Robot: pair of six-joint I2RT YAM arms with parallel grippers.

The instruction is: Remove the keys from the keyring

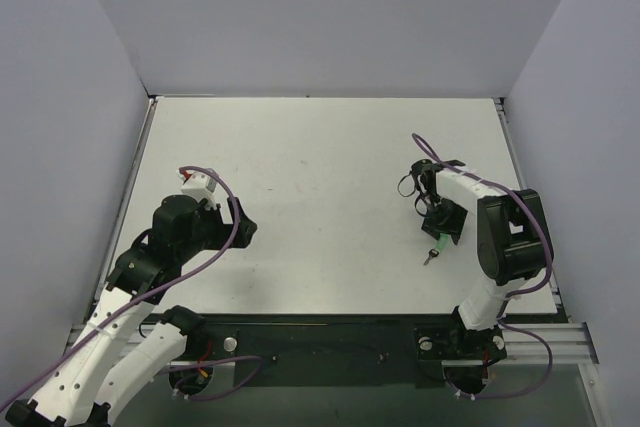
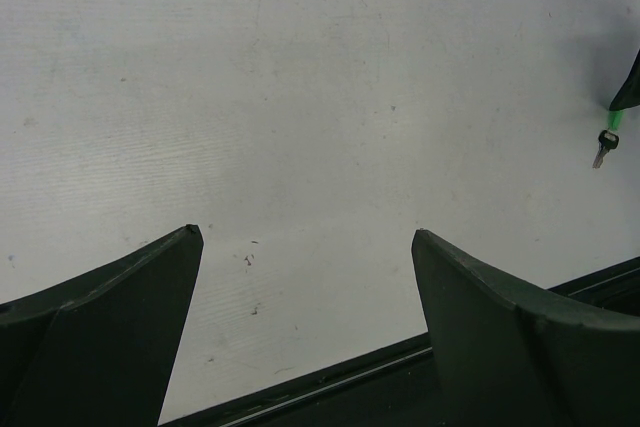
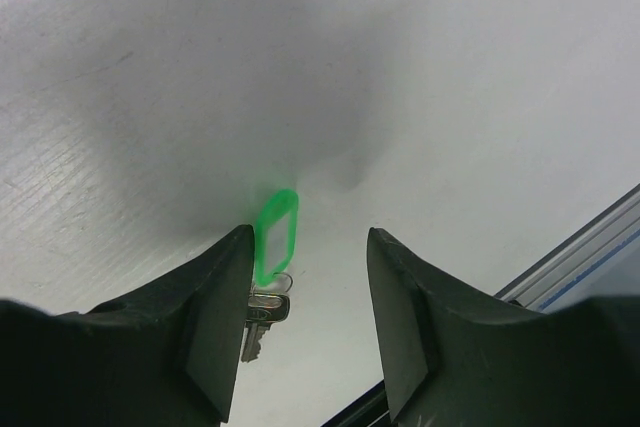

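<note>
The keyring, a bright green oblong fob [image 3: 275,232], lies on the white table with the small silver key [image 3: 262,315] still joined to it by a thin wire loop. My right gripper [image 3: 308,239] is open and stands just over them, its left finger beside the fob and partly covering the key. From above, the fob [image 1: 437,244] and key [image 1: 430,256] show just below the right gripper [image 1: 441,230]. My left gripper [image 2: 305,237] is open and empty, far to the left [image 1: 243,230]. It sees the fob [image 2: 614,122] and key [image 2: 602,147] at its far right.
The table's [image 1: 320,177] dark front rail [image 1: 330,332] runs just behind both grippers and shows in the right wrist view [image 3: 590,247]. Grey walls close in the table on the left, back and right. A loose cable loops off the right arm [image 1: 420,152].
</note>
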